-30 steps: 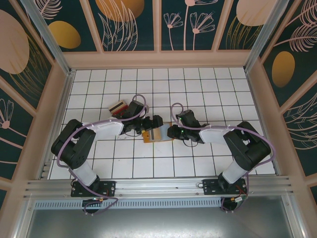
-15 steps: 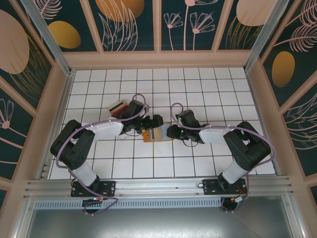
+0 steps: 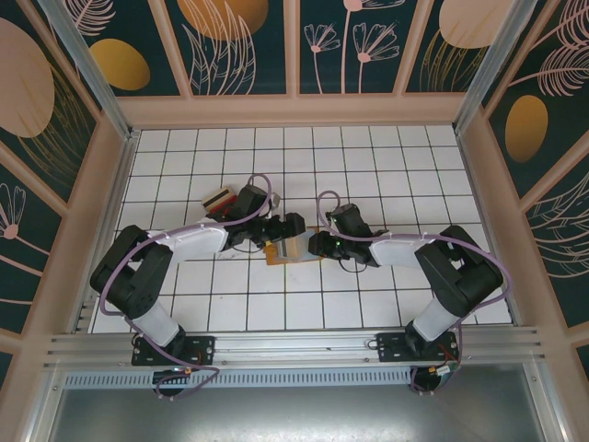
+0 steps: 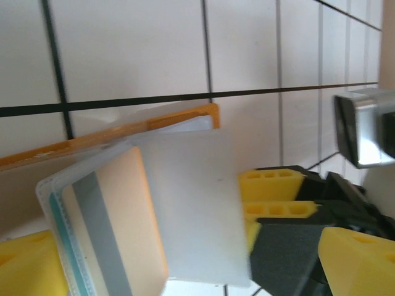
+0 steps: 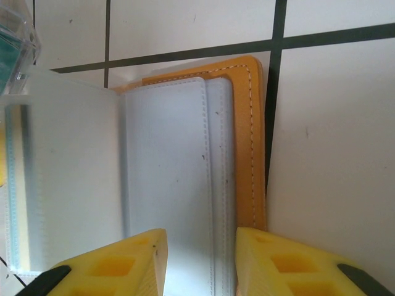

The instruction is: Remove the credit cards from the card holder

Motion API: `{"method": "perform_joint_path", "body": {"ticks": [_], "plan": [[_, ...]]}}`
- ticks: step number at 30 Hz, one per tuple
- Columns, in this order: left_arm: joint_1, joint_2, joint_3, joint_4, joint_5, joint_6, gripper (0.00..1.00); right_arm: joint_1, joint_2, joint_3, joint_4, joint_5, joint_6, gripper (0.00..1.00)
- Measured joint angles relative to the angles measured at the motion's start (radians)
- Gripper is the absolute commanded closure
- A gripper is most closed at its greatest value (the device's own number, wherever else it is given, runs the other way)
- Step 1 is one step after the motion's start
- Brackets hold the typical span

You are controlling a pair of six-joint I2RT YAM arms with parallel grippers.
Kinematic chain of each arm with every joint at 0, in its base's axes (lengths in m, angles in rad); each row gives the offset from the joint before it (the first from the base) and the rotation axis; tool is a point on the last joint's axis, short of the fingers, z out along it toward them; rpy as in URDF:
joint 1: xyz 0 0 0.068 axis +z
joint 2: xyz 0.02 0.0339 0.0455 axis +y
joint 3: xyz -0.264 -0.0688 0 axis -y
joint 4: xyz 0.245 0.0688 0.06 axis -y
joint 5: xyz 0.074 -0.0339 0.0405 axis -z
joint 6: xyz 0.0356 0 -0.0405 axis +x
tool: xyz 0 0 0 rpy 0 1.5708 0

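With left jaws and right jaws released at the holder (image 3: 294, 249) lying open on the tabletop (image 3: 368, 166), I am judging its tan card (image 4: 117, 216) light, stiff, slick, best pinched by an edge.

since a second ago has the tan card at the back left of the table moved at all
No. The tan card still lies across the same grid lines of the tiled table.
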Motion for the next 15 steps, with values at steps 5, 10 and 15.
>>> {"method": "perform_joint_path", "body": {"ticks": [5,10,15], "plan": [[0.000,-0.006,0.002,-0.079,-0.081,0.024,0.01,0.000,-0.017,0.000,-0.018,0.020,0.000,0.60],[0.000,-0.056,0.002,-0.114,-0.140,0.031,0.06,-0.004,-0.055,0.005,-0.077,0.060,-0.003,0.59],[0.003,-0.084,0.000,-0.107,-0.164,0.024,0.44,-0.006,-0.114,0.029,-0.114,0.082,-0.003,0.66]]}}
